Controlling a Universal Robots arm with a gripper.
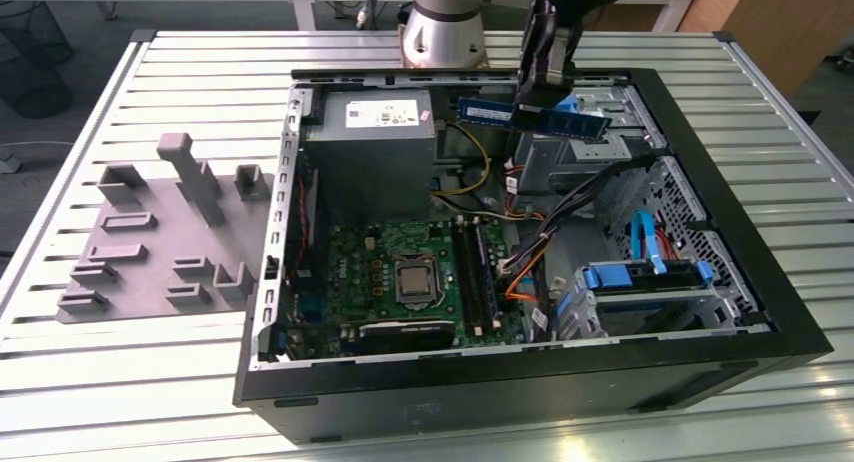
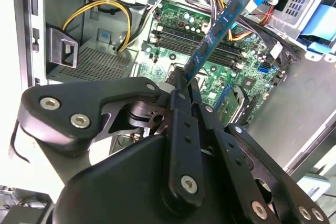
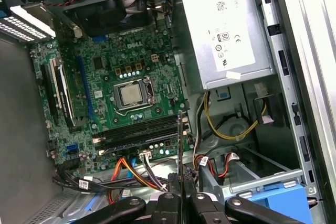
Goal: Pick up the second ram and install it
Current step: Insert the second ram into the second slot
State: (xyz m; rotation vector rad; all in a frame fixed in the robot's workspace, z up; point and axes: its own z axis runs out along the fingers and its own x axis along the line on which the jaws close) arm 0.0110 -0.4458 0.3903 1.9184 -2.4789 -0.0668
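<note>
One ram [image 1: 534,115]: blue-green stick with black chips, clamped about mid-length between the closed fingers of the gripper [image 1: 538,94]. It hangs in air above the open case [image 1: 534,382], beside the power supply [image 1: 367,132] and well clear of the motherboard [image 1: 400,272].

Handling, as judged: light, stiff and thin, fragile at the chips and contact edge. It is best held by the top edge or the bare ends.

The exterior view gives its flat face and its height over the case. The first wrist view gives the ram [image 3: 181,145] edge-on, crosswise to the slots [image 3: 139,132].
</note>
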